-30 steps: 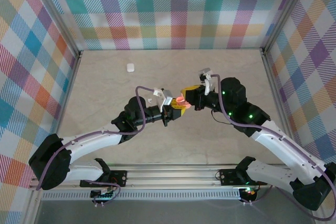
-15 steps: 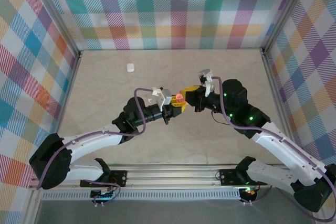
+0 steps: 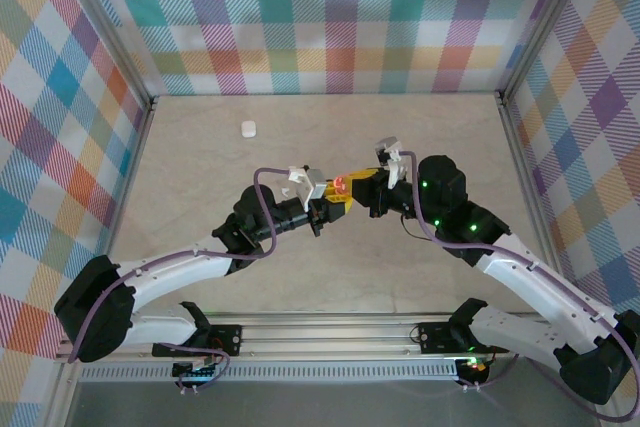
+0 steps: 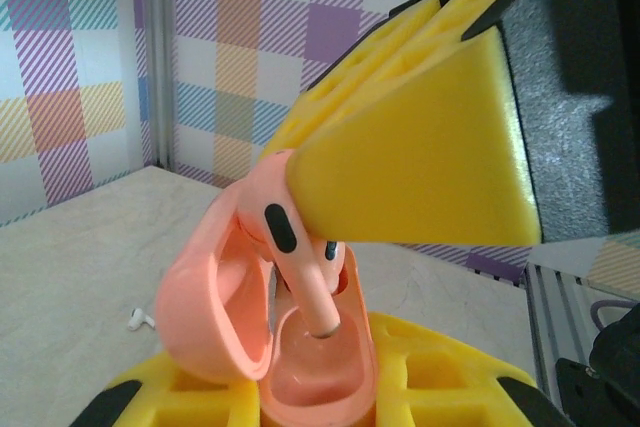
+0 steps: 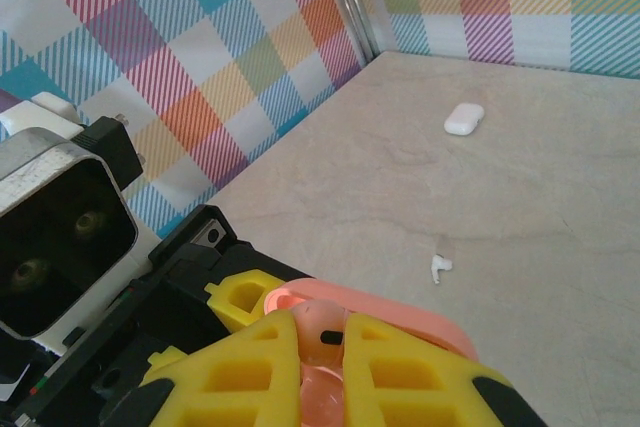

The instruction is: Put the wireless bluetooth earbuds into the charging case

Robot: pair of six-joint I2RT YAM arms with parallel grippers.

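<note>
While the left gripper (image 3: 336, 208) clamps the open pink case (image 4: 214, 299) between its narrowed fingers, the right gripper (image 3: 357, 178) pinches a pink bud (image 4: 298, 265) just above, stem tip in the case's well. Well beyond both, a white bud (image 5: 440, 266) and white case (image 5: 463, 118) lie apart on the table (image 3: 200, 172).

No writing, brand, number or sign is legible on the pink charging case (image 4: 215, 307), the pink earbud (image 4: 300, 267) or the white case (image 5: 463, 118).

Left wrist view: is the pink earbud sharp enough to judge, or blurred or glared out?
Left wrist: pink earbud and pink case reasonably sharp, evenly lit, no glare. Right wrist: earbud close and soft. Top external: it is tiny.
</note>
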